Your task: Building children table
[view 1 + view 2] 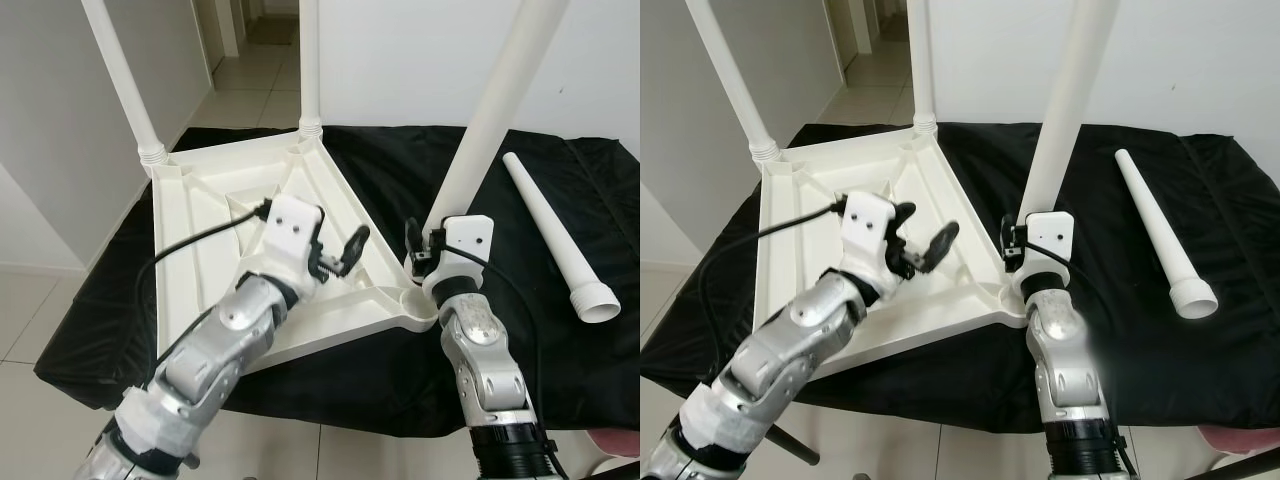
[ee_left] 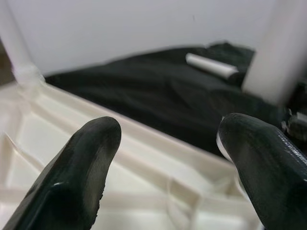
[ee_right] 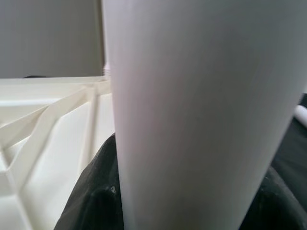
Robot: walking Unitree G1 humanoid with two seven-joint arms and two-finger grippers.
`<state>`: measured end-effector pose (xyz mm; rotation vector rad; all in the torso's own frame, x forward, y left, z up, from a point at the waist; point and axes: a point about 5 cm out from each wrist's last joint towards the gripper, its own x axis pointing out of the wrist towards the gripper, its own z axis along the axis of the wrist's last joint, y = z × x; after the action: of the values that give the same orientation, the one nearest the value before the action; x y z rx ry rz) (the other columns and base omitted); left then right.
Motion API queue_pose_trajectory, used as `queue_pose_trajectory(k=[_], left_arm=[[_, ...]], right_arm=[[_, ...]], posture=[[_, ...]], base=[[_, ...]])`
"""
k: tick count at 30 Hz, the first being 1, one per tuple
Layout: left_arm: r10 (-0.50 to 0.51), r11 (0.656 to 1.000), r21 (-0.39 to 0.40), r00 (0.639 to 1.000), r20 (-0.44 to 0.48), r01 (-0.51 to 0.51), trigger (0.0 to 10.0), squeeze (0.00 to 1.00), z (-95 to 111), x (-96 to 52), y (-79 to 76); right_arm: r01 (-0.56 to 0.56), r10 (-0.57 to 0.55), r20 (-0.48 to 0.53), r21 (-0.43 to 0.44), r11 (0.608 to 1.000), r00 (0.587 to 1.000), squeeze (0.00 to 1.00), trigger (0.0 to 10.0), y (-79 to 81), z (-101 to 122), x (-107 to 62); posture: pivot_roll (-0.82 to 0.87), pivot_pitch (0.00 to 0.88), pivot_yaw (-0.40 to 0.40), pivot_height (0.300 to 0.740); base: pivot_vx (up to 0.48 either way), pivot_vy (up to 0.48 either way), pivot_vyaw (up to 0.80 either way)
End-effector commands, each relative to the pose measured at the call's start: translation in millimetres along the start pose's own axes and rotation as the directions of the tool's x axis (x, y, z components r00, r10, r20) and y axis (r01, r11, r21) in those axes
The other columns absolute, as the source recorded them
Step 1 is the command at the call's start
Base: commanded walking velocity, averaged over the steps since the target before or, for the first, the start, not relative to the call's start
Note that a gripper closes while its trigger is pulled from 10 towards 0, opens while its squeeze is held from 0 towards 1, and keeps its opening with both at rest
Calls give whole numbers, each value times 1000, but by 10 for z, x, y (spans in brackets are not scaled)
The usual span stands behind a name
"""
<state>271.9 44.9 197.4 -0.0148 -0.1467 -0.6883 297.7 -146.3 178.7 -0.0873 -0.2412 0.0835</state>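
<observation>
I have the white tabletop (image 1: 215, 250) lying upside down on a black cloth (image 1: 560, 370), two legs already standing at its far corners: one (image 1: 125, 85) on my left, one (image 1: 309, 65) further right. My right gripper (image 1: 425, 250) is clamped round a third leg (image 1: 485, 120), low on the shaft, just above the near right corner socket (image 1: 415, 300); the leg leans away to the right. In the right wrist view the shaft (image 3: 201, 120) sits between the black fingers (image 3: 91, 191), though I can't quite tell whether its foot is seated.

My left gripper (image 1: 345, 250) hovers over the tabletop's underside ribs, jaws spread with nothing between them, just left of the held leg. A fourth leg (image 1: 555, 235) lies loose on the cloth, well right of the right gripper, with open cloth between.
</observation>
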Motion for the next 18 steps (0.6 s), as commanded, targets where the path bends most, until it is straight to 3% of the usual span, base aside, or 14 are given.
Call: queue_pose_trajectory(k=[1,11,18], left_arm=[[-435,900,8,900,-32,435,10000,0,-75,-81,-237],[-468,884,-25,879,-90,467,10000,0,-201,-214,-308],[-455,889,-7,883,-111,457,10000,0,-244,-245,-287]], right_arm=[[-25,25,4,4,1000,1000,0,10000,27,-18,-11],[-104,104,-21,10,995,994,0,10000,95,-116,-54],[-101,101,-21,-4,995,995,0,10000,34,-130,-44]], posture=[[-90,44,78,740],[-51,46,56,740],[-39,54,60,740]], base=[[0,0,0],[0,0,0],[0,0,0]])
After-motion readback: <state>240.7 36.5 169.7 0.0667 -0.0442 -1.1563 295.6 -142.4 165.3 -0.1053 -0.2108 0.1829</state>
